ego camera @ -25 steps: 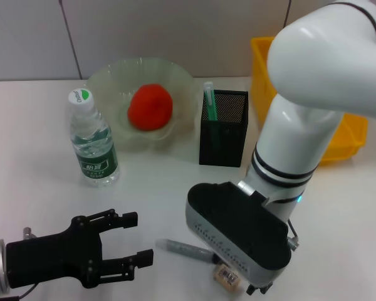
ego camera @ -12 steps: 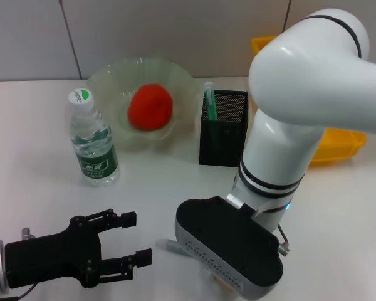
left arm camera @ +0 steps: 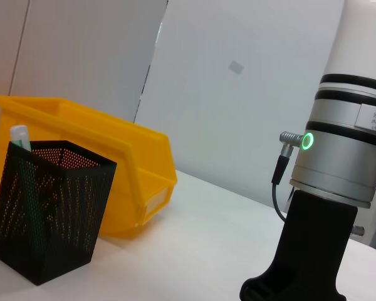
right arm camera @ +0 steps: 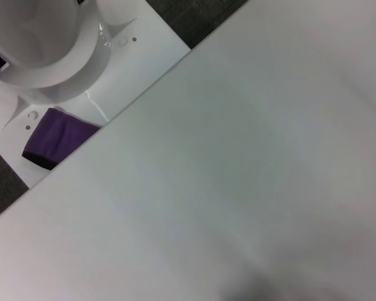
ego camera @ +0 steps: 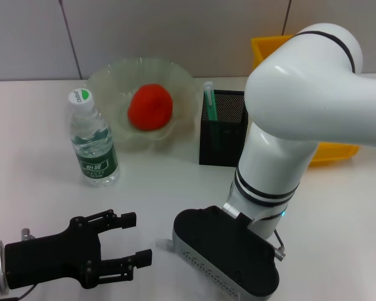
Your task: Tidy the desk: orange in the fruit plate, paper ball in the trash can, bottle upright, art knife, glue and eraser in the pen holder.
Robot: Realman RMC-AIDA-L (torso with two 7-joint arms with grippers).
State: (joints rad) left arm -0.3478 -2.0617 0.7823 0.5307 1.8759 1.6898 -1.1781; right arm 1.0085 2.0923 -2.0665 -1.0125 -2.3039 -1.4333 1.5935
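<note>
Left gripper (ego camera: 130, 238) spread wide, empty, above the desk (ego camera: 37, 188).

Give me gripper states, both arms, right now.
Left gripper: open, empty, low over the desk at the near left.
Right gripper: cannot be told; its wrist housing hides the fingers, down at the desk's near edge.

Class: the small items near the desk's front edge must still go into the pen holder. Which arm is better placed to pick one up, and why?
Probably the right. Its gripper hangs directly over that spot, covering all but the tip of a grey stick. The left gripper sits open beside it, low and sideways.
</note>
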